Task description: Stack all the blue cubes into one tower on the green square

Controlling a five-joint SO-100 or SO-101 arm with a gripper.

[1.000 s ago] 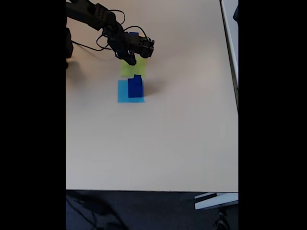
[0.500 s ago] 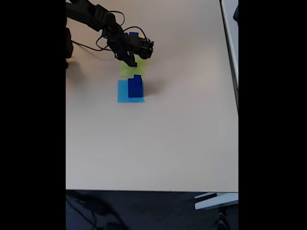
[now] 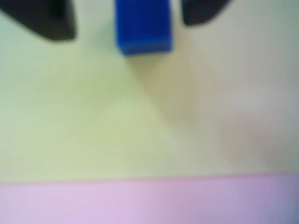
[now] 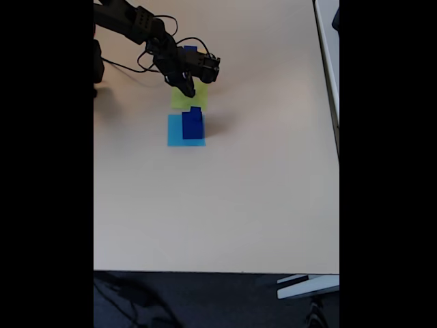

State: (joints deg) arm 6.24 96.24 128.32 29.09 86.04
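In the wrist view a blue cube [image 3: 143, 28] stands on the green square [image 3: 93, 121] between the dark fingers [image 3: 44, 21] of my gripper [image 3: 126, 25]. The gripper is open, with a gap on each side of the cube. In the fixed view my gripper [image 4: 188, 87] hangs over the far part of the green square [image 4: 179, 101]. Just in front of it, a larger blue cube [image 4: 192, 125] with a smaller blue one [image 4: 196, 110] above it stands on a light-blue paper square [image 4: 175, 134]. Another blue cube [image 4: 190, 49] shows behind the arm.
The arm [image 4: 133, 20] reaches in from the top left of the fixed view, with black cables [image 4: 147, 65] trailing beside it. The beige table [image 4: 225, 205] spreads wide in front and to the right. Its front edge [image 4: 218, 272] runs along the bottom.
The gripper has shifted only very slightly over the green square. The cubes on the light-blue square have not moved.
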